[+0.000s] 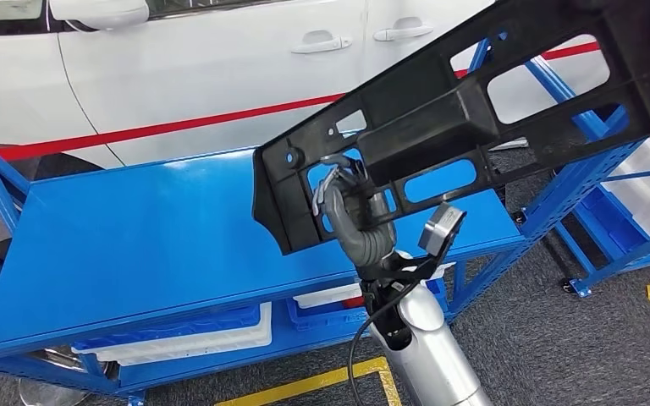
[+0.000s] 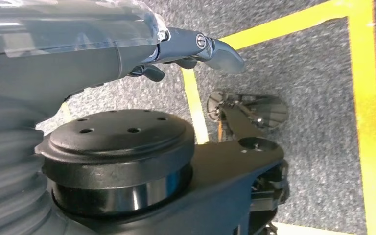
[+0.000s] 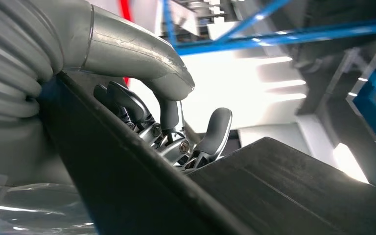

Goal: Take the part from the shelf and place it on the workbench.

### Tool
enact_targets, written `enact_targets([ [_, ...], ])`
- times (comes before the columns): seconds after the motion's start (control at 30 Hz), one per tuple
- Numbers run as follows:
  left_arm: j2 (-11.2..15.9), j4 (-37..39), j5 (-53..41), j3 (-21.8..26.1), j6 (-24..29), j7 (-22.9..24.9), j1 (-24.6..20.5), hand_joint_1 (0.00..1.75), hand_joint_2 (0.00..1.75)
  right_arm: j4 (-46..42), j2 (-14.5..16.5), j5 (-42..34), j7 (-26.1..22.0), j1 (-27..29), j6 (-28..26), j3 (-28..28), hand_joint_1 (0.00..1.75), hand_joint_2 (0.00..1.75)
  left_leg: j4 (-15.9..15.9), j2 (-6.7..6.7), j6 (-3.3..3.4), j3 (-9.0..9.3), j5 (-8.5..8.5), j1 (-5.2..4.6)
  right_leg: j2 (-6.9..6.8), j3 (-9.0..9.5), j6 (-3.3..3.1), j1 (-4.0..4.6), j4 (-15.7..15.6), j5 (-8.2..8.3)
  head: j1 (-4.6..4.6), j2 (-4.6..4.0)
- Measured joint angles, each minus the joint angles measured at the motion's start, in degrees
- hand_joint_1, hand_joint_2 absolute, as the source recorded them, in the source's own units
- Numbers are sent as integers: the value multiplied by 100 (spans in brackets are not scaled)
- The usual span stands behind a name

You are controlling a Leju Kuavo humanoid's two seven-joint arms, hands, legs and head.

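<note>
Your right robot hand (image 1: pixel 351 207) grips the long black plastic frame part (image 1: pixel 474 110) near one end above the blue metal counter (image 1: pixel 152 237); that lopsided hold could let it twist loose.

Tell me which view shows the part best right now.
The head view: the black part shows almost whole, tilted above the blue workbench, with the right hand gripping its lower end. The right wrist view gives a close look at a dark edge of it under the fingers. The left wrist view looks at the floor.
</note>
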Motion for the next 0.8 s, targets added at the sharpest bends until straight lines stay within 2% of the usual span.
enact_targets([
  [0.03, 0, 0, -4, 2, -9, 13, 2, 0, 175, -44, -29, 34, 6, 71, -3, 24, 175, 175, 21, -2, -3, -18, 1, 3, -2, 50, 14, -18, -55, 80, 1, 0],
  [0.07, -1, 0, -9, 4, -16, 20, 1, 0, 175, -89, -52, 62, 11, 116, -9, 46, 175, 175, 51, -4, -13, -39, -2, 9, -6, 209, 25, -39, -324, 243, 0, 0],
  [0.1, -1, 0, -12, 5, -22, 21, -3, 0, 175, -132, -67, 78, 15, 138, -14, 61, 175, 175, 94, -6, -31, -63, -11, 12, -9, 423, 32, -59, -723, 402, 1, 0],
  [0.17, 1, 0, -13, 8, -32, 23, -15, 0, 175, -220, -87, 94, 17, 159, -20, 92, 175, 175, 176, -13, -94, -117, -27, 0, 3, 719, 4, -62, -1309, 613, -3, 0],
  [0.2, 2, 0, -13, 11, -34, 24, -18, 0, 175, -254, -96, 95, 17, 172, -22, 104, 175, 175, 196, -17, -128, -136, -26, -8, 14, 757, -25, -52, -1412, 638, -4, 0],
  [0.3, 3, 0, -13, 21, -37, 30, -17, 0, 175, -303, -121, 99, 20, 204, -25, 125, 175, 175, 207, -23, -224, -178, -7, 5, 17, 709, -143, -30, -1427, 719, -7, 0],
  [0.33, 3, 0, -13, 24, -38, 30, -17, 0, 175, -316, -126, 100, 22, 207, -24, 131, 175, 175, 284, -22, -254, -219, -92, 13, 7, 682, -187, -35, -1442, 758, -9, 0],
  [0.37, 3, 0, -13, 26, -38, 30, -17, 0, 175, -330, -128, 100, 25, 208, -24, 139, 175, 175, 467, -21, -278, -293, -261, 19, -4, 644, -227, -42, -1458, 800, -11, 0],
  [0.47, 3, 0, -15, 29, -43, 30, -19, 0, 175, -357, -138, 106, 49, 218, -24, 159, 175, 175, 1501, -17, -323, -614, -977, 35, -24, 490, -277, -21, -1459, 919, -17, 0],
  [0.5, 4, 0, -19, 30, -49, 29, -18, 0, 175, -359, -144, 113, 65, 227, -25, 160, 175, 175, 1741, -17, -323, -651, -1100, 37, -28, 433, -278, -8, -1456, 960, -17, 0],
  [0.53, 4, 0, -24, 30, -57, 29, -18, 0, 175, -359, -149, 123, 80, 237, -25, 161, 175, 175, 1773, -17, -313, -583, -1119, 36, -31, 377, -277, 1, -1454, 1003, -17, 0],
  [0.57, 4, 0, -30, 29, -68, 28, -19, 0, 175, -363, -152, 143, 90, 249, -21, 161, 175, 175, 1569, -17, -295, -398, -1039, 32, -31, 328, -272, 7, -1452, 1045, -17, 0],
  [0.63, 6, 0, -38, 29, -87, 28, -33, 0, 175, -401, -157, 215, 96, 269, 18, 167, 175, 175, 685, -16, -241, 199, -786, 15, -28, 258, -249, 9, -1452, 1130, -17, 0],
  [0.67, 8, 0, -40, 29, -95, 26, -44, 0, 175, -436, -161, 266, 98, 275, 59, 175, 175, 175, 315, -15, -212, 419, -689, -7, -28, 243, -223, 7, -1460, 1172, -14, 0],
  [0.7, 10, 0, -40, 29, -99, 24, -54, 0, 175, -473, -166, 314, 99, 279, 110, 187, 175, 175, 83, -17, -182, 546, -634, -27, -29, 237, -190, 2, -1471, 1214, -19, 0],
  [0.8, 13, 0, -46, 29, -104, 27, -55, 0, 175, -564, -183, 450, 112, 296, 292, 246, 175, 175, 7, -21, -97, 522, -515, -63, -34, 244, -80, -8, -1538, 1346, -35, 0],
])
